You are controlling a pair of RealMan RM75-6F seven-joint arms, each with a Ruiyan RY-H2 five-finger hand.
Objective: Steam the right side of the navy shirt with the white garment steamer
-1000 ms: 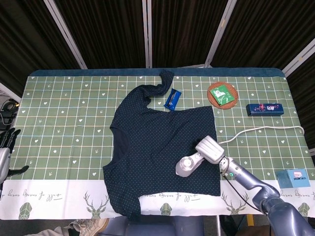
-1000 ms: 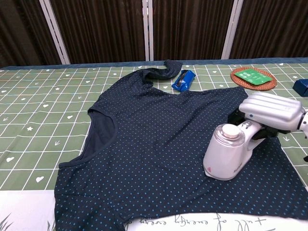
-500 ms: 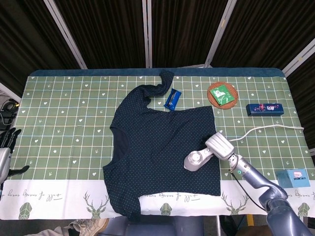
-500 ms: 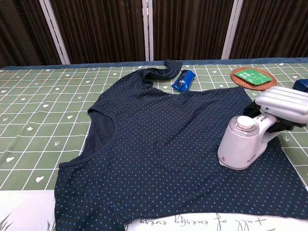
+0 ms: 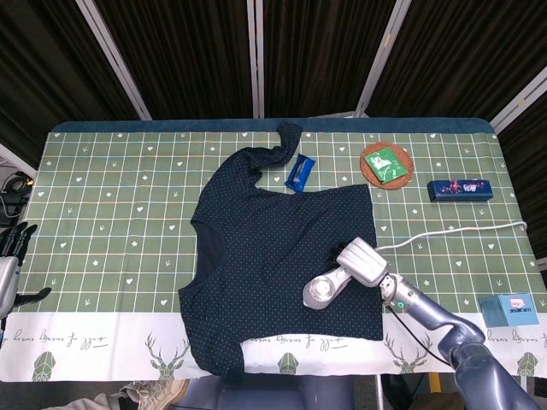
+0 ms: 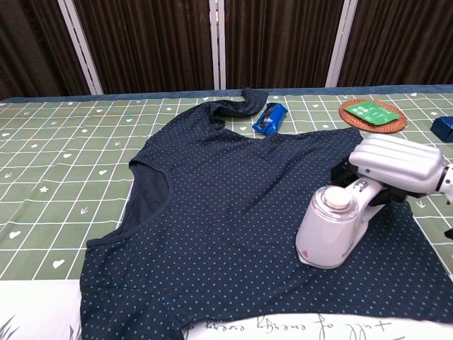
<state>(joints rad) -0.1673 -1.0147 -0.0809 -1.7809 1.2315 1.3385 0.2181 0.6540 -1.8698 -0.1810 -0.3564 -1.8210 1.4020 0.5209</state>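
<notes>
One unreadable steamer (image 6: 327, 232) logo

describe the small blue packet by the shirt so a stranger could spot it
On the green checked tablecloth, find the navy shirt and follow it to its far curled sleeve. The blue packet lies just right of that sleeve, shiny and slanted, unlike the longer dark box at the right edge.
</notes>
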